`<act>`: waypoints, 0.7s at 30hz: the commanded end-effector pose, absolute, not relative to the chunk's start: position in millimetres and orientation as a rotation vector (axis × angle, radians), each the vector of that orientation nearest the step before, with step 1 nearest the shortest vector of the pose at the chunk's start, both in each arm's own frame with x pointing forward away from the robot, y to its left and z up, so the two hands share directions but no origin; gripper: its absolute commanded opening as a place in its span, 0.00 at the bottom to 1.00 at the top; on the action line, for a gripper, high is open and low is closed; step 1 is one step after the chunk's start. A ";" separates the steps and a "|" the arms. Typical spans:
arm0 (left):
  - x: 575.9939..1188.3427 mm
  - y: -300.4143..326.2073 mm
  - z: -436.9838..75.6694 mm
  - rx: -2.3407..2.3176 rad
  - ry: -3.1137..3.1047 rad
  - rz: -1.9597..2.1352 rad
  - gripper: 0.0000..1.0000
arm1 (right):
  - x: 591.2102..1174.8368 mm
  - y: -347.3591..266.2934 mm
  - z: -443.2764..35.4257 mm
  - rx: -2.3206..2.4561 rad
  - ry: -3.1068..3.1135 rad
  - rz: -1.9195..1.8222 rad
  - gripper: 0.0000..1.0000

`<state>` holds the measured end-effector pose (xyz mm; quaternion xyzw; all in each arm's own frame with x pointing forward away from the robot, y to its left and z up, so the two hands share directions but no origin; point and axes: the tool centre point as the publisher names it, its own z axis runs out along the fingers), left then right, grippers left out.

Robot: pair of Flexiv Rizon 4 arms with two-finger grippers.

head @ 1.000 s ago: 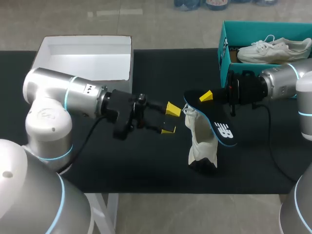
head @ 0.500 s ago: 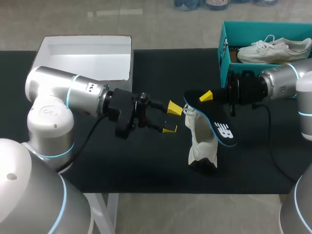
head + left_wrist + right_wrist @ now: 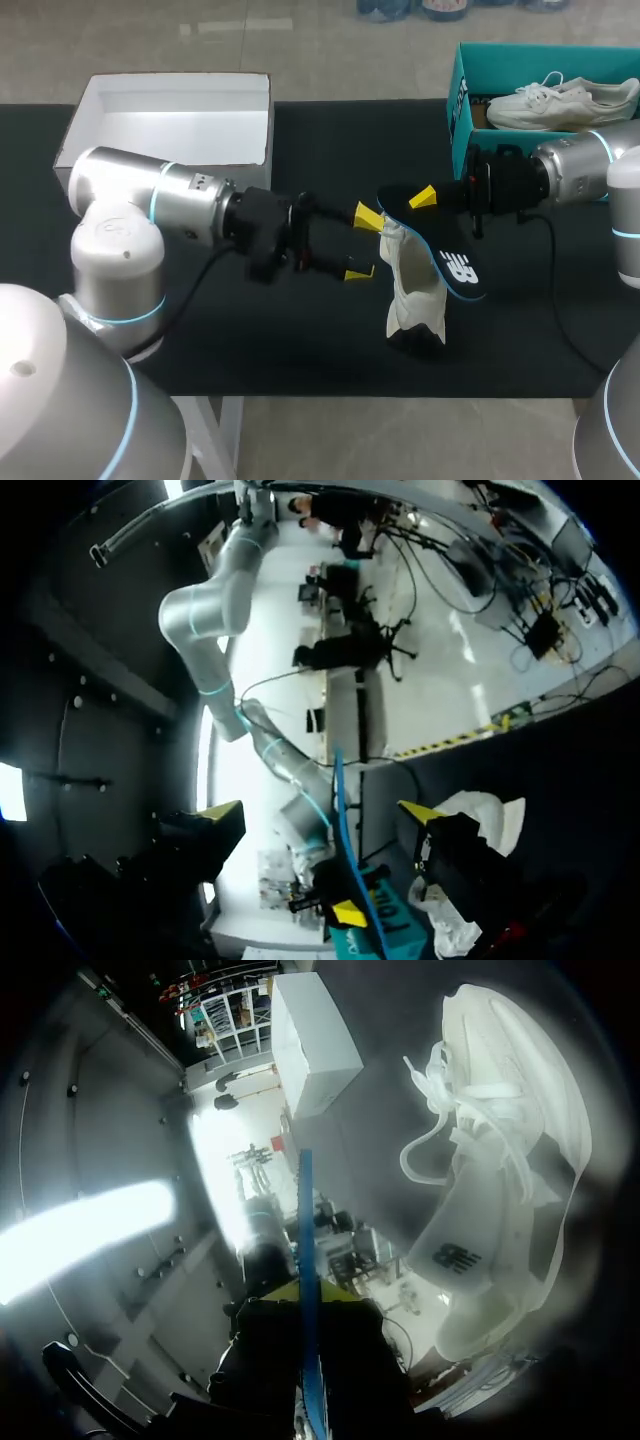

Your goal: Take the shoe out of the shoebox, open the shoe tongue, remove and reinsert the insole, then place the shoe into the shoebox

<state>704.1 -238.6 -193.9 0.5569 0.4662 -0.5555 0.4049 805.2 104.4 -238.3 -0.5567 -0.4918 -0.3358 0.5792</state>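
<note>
A white shoe (image 3: 415, 290) lies sole down on the black table (image 3: 250, 330), its opening and laces uppermost. Just above it my right gripper (image 3: 424, 198) is shut on one end of a black insole (image 3: 447, 255) with a blue rim, which slants down past the shoe. My left gripper (image 3: 364, 244) is open beside the shoe's laces, one yellow tip nearly at them. In the left wrist view the insole (image 3: 340, 820) shows edge-on between the open fingers (image 3: 222, 812), and the shoe (image 3: 485, 815) is beside one finger. In the right wrist view the insole (image 3: 305, 1230) runs out from the gripper (image 3: 305, 1295) alongside the shoe (image 3: 500, 1160).
A teal shoebox (image 3: 463, 100) at the back right holds a second white shoe (image 3: 565, 100). A white open box (image 3: 175, 120) sits at the back left, and appears again as the white box (image 3: 315, 1040) in the right wrist view.
My left arm has moved right toward the shoe, and its open gripper has turned so the fingertips stand farther apart up and down. The right arm, insole and shoe have stayed put.
</note>
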 end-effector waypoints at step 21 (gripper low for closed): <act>702.1 -284.7 -223.1 1.162 1.362 -1.561 1.00 | 804.7 105.1 -238.3 -1.304 -1.151 -0.786 0.00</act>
